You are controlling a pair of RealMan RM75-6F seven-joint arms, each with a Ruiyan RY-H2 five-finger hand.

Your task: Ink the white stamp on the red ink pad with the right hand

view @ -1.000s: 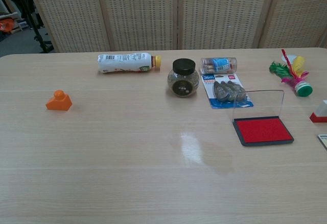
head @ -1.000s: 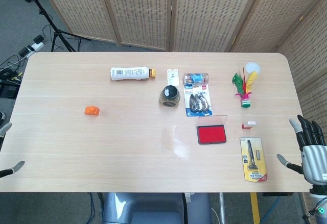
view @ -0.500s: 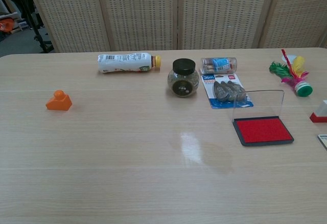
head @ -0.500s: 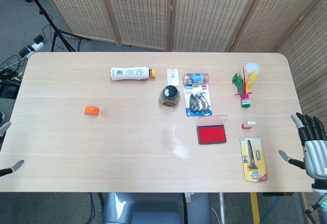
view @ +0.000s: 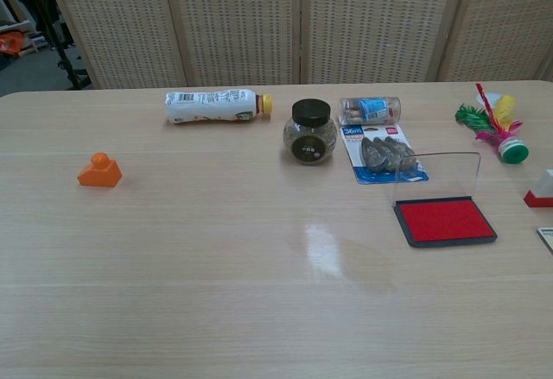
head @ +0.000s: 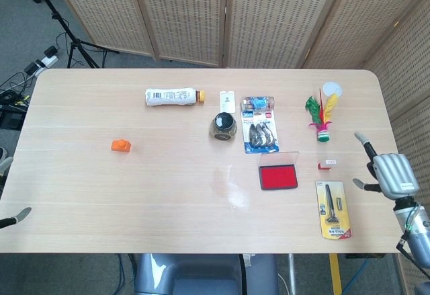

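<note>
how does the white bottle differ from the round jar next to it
The white bottle lies on its side; the round jar stands upright. The bottle is long and slim with an orange-yellow cap; the jar is squat and rounded with a black lid. The bottle's body is opaque white with a printed label; the jar is clear, showing dark contents. Both rest capped on the table, untouched by either hand.

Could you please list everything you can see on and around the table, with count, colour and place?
bottle: 1, white, orange cap, lying far left-centre
card: 1, white, beside bottle
jar: 1, black lid, centre
blister pack: 1, blue, right of jar
tube: 1, clear, behind pack
ink pad: 1, red, lid open
stamp: 1, white on red base, right of pad
shuttlecock: 1, multicoloured, far right
tool pack: 1, yellow, near right
block: 1, orange, left
right robot hand: grey, fingers apart, right edge, holding nothing
left robot hand: fingertips only, left edge
</note>
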